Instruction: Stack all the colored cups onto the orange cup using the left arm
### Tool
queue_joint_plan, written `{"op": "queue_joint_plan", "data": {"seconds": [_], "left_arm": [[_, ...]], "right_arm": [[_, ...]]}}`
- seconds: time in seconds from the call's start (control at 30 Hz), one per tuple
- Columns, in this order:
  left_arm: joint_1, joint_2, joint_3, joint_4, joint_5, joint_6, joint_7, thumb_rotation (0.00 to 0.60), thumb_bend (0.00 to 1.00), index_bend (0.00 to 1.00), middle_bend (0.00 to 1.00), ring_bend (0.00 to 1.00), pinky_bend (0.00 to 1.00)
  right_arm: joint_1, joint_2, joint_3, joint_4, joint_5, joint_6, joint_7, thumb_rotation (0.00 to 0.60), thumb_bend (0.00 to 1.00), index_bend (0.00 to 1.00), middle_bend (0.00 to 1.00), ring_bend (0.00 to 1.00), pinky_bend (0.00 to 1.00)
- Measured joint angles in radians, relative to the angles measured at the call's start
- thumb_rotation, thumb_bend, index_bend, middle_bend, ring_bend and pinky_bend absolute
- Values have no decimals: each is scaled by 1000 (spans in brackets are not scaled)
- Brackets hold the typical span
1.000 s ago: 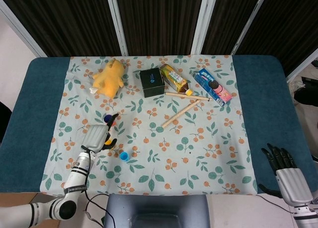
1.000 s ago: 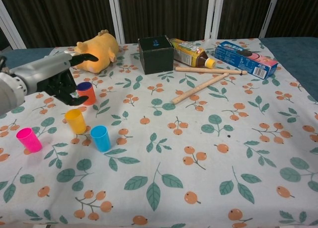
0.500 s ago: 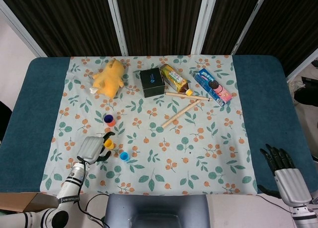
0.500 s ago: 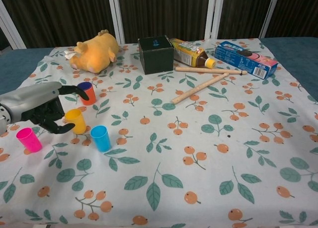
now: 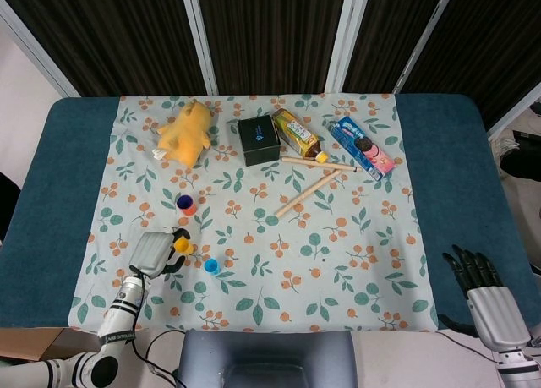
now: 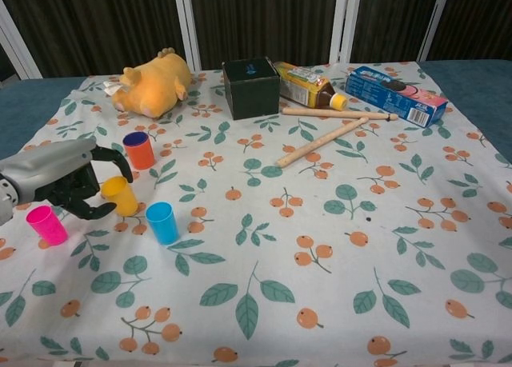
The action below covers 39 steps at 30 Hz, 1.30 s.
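The orange cup (image 6: 139, 151) (image 5: 186, 205) stands upright on the cloth with a dark blue cup nested in it. My left hand (image 6: 62, 180) (image 5: 152, 252) is low at the table's left front. Its thumb and fingers curl around the yellow cup (image 6: 119, 196) (image 5: 180, 247), which leans slightly in the grasp. A blue cup (image 6: 162, 222) (image 5: 211, 266) stands just to the right of it. A pink cup (image 6: 46, 225) stands in front of the hand. My right hand (image 5: 478, 275) hangs off the table's right front corner, fingers spread, holding nothing.
Behind the cups lie a yellow plush toy (image 6: 152, 85), a black box (image 6: 251, 87), a tea bottle (image 6: 308, 85), a blue biscuit box (image 6: 395, 93) and two wooden sticks (image 6: 322, 141). The flowered cloth (image 6: 320, 255) covers the middle of the table.
My left hand came back and down from beside the orange cup to the yellow cup. Its fingers have closed around the yellow cup, which now leans. The right hand has not moved.
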<state>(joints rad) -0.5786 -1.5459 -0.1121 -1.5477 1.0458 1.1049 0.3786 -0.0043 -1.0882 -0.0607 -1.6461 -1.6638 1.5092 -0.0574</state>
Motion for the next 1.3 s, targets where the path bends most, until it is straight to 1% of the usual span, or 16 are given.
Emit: {"op": "queue_joint_plan", "data": {"seconds": [0.3, 0.53, 0.6, 0.7, 0.83, 0.93, 1.13, 1.3], "left_arm": [[1, -15, -12, 47, 17, -11, -33, 600, 353, 486, 1000, 1000, 1000], [1, -15, -30, 56, 24, -8, -50, 600, 350, 525, 1000, 1000, 1000], [-1, -10, -44, 51, 24, -4, -56, 600, 350, 529, 1000, 1000, 1000], [-9, 1, -82, 35, 24, 9, -66, 600, 351, 533, 1000, 1000, 1000], [-35, 5, -159, 28, 17, 37, -72, 600, 351, 533, 1000, 1000, 1000], [-69, -6, -202, 54, -7, 37, -63, 600, 349, 531, 1000, 1000, 1000], [-123, -56, -245, 162, -82, 16, -33, 600, 351, 530, 1000, 1000, 1000], [-138, -85, -245, 232, -117, -11, -31, 600, 349, 526, 1000, 1000, 1000]], "right_arm": [[1, -1, 2, -1, 4, -2, -3, 600, 107, 0, 0, 0, 0], [0, 0, 1, -2, 2, 0, -1, 600, 107, 0, 0, 0, 0], [0, 1, 1, -2, 2, 2, 2, 600, 108, 0, 0, 0, 0], [0, 2, 1, -2, 3, 2, 4, 600, 107, 0, 0, 0, 0], [1, 3, 2, -4, 6, -2, 4, 600, 107, 0, 0, 0, 0], [0, 4, 2, -4, 6, 0, 7, 600, 107, 0, 0, 0, 0], [-3, 9, 8, -4, 14, 8, 17, 600, 107, 0, 0, 0, 0], [-2, 12, 9, -5, 18, 7, 22, 600, 107, 0, 0, 0, 0]]}}
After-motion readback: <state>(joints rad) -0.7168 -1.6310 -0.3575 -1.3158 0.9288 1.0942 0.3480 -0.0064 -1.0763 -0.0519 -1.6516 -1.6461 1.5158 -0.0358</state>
